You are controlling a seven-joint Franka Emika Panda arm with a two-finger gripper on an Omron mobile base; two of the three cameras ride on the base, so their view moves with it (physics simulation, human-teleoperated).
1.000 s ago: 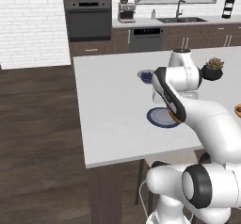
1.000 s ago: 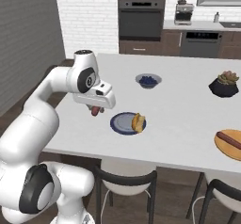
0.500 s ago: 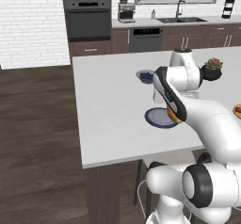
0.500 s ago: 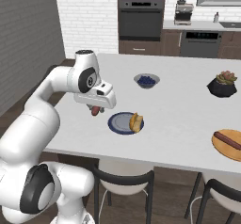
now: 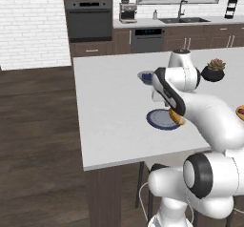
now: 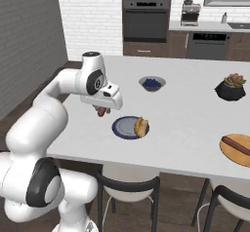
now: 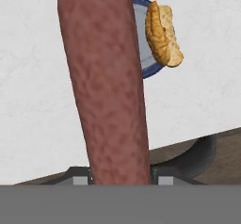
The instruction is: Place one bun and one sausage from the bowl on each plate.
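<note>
Gripping pincer point(image 6: 102, 111), mottled cylindrical sausage point(image 7: 106, 86), crusty bun point(image 7: 162, 34)

Two plates point(image 6: 127, 127) point(image 6: 236, 150); two sausages point(image 7: 106, 86) point(image 6: 236, 145); one bun point(image 6: 141, 126).

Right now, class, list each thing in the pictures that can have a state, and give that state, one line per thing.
gripper: shut on the sausage, above the counter
sausage: held, off the plate
blue plate: holds a bun, no sausage
bun: lying on the blue plate's edge
orange plate: holds a sausage
small blue-filled bowl: upright
</note>
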